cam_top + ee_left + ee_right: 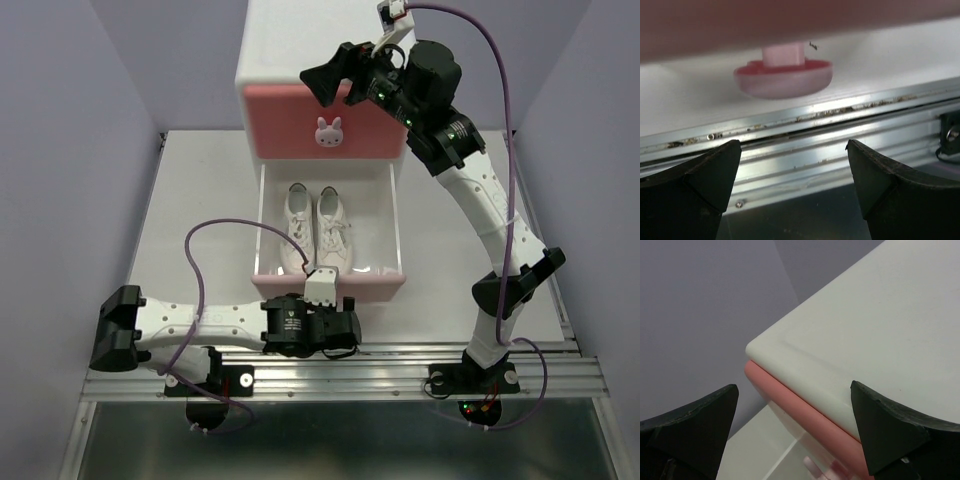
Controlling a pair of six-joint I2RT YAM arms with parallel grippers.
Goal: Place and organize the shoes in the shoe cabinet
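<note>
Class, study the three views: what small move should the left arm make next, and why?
Probably push the lower drawer shut. It stands pulled out with the white sneakers lying side by side inside. No other shoes show, and the open left gripper sits close to the drawer's knob, holding nothing.

The shoes (318, 232) are white, the upper drawer (290, 120) darker pink, the lower drawer (375, 284) pale pink.

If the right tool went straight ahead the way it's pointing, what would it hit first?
Probably the front top edge of the shoe cabinet, just above its upper drawer; the right tool is aimed there, open, but depth is unclear.
</note>
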